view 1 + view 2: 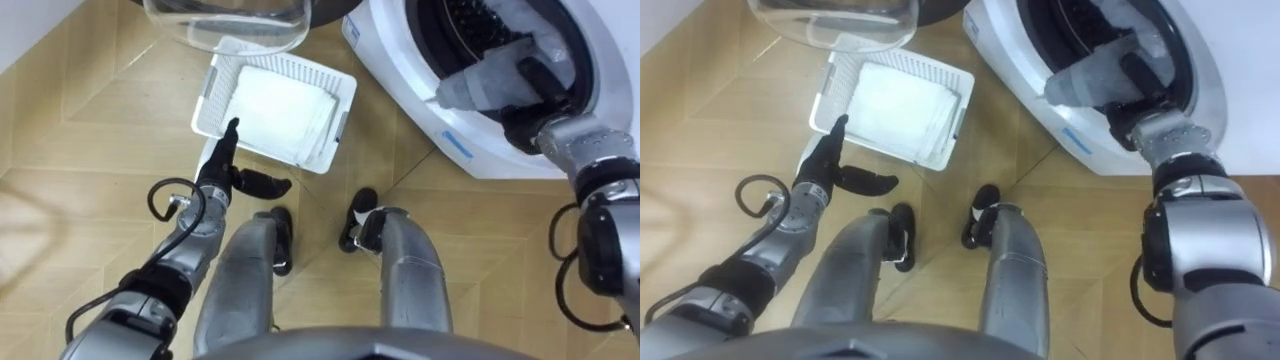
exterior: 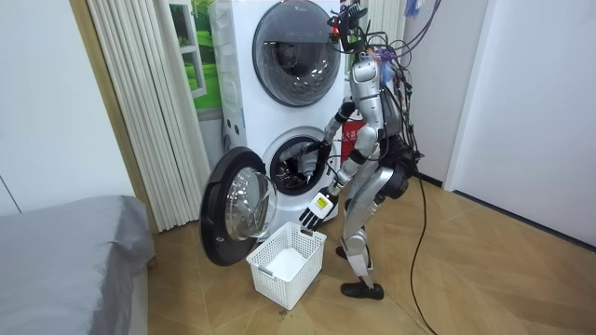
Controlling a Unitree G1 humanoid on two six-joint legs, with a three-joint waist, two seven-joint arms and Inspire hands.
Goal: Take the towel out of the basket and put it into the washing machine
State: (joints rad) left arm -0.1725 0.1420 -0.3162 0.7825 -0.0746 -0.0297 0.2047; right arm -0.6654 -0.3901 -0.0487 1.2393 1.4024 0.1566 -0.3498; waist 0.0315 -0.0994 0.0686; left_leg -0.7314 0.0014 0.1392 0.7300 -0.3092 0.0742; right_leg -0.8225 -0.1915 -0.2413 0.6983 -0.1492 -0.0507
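basket (image 1: pixel 212 95): left of washing machine (image 1: pixel 400 70) | towel (image 1: pixel 470 85): at drum (image 1: pixel 475 15) mouth

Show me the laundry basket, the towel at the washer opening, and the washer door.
basket (image 1: pixel 208 95), left eye view, left rim.
towel (image 1: pixel 478 80), left eye view, bunched part at the drum opening.
door (image 2: pixel 245 207), room view, glass centre.

The pale grey, bunched-up cloth towel (image 1: pixel 478 82) hangs over the lower lip of the drum mouth, partly inside, clasped in the curled fingers of the right hand (image 1: pixel 540 95); the white slatted plastic basket (image 1: pixel 212 95) on the floor is empty. The white front-loading washing machine (image 1: pixel 500 150) stands with its round glass door (image 2: pixel 237 207) swung wide open; its dark drum (image 1: pixel 480 20) is exposed.
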